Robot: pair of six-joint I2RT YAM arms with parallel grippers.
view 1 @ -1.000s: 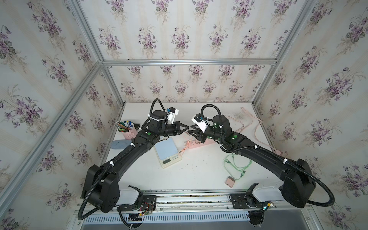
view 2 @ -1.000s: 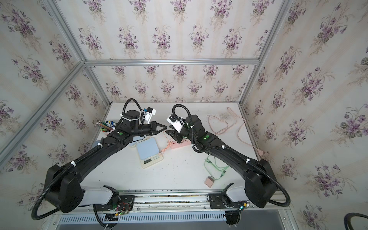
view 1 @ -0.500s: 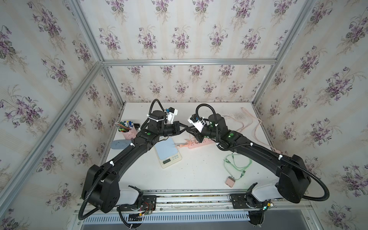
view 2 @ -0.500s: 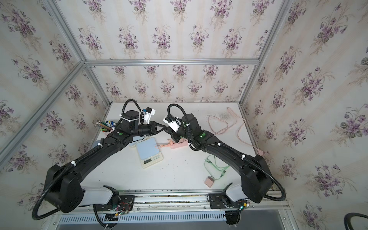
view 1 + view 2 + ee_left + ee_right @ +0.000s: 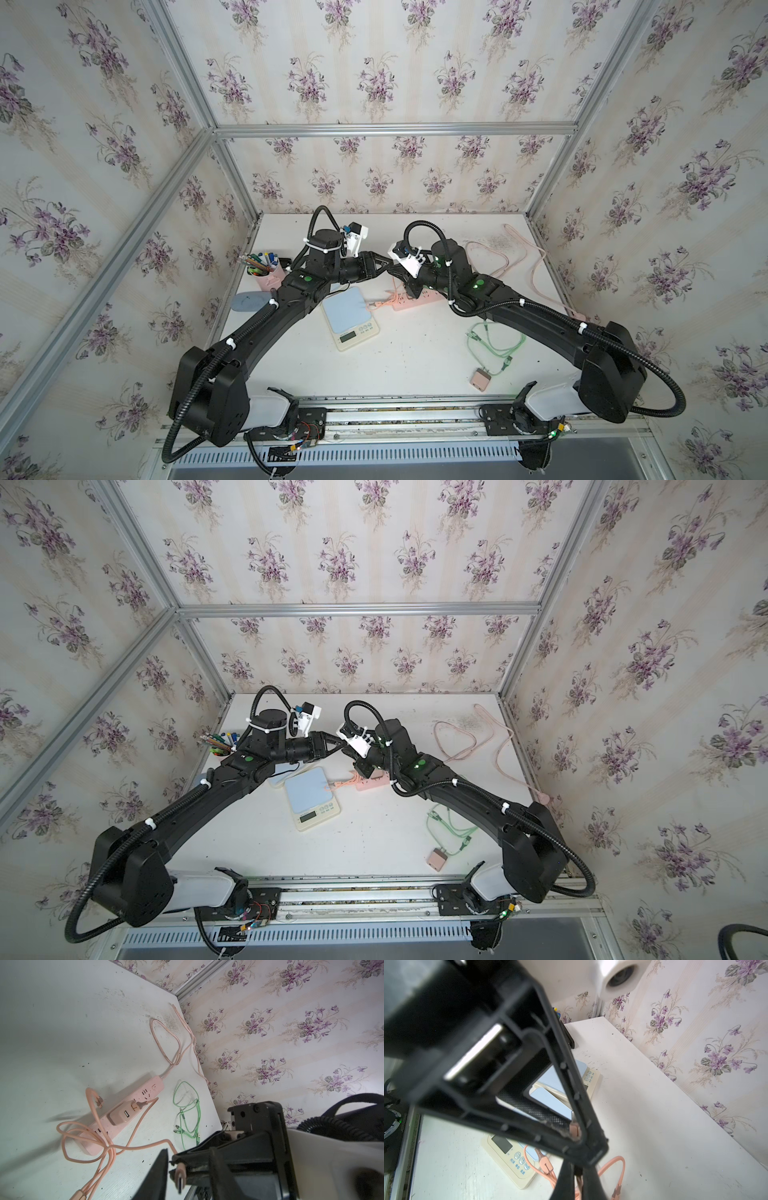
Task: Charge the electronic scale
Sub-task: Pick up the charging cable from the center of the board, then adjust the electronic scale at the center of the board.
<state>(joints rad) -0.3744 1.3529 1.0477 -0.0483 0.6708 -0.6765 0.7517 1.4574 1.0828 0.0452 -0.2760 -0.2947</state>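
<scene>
— Entry one, right gripper [image 5: 397, 275]: alteration?
— A second ago it stands apart from the left gripper [image 5: 382, 266]; now the two meet tip to tip. Its jaws, formerly parted, now clamp the plug [image 5: 180, 1177] of the pink cable [image 5: 133, 1148].
— Entry two, left gripper?
— Jaws, formerly pressed together, now stand apart; one finger [image 5: 155, 1178] sits just beside the plug.

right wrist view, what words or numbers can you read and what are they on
"开/关": blue label under a button on the electronic scale
"单位": under the next button
"去皮": under the third button
"JG251025045": on a black robot joint; last digits uncertain
scale display: blank
power strip, left wrist view: socket marks only, no words
</scene>
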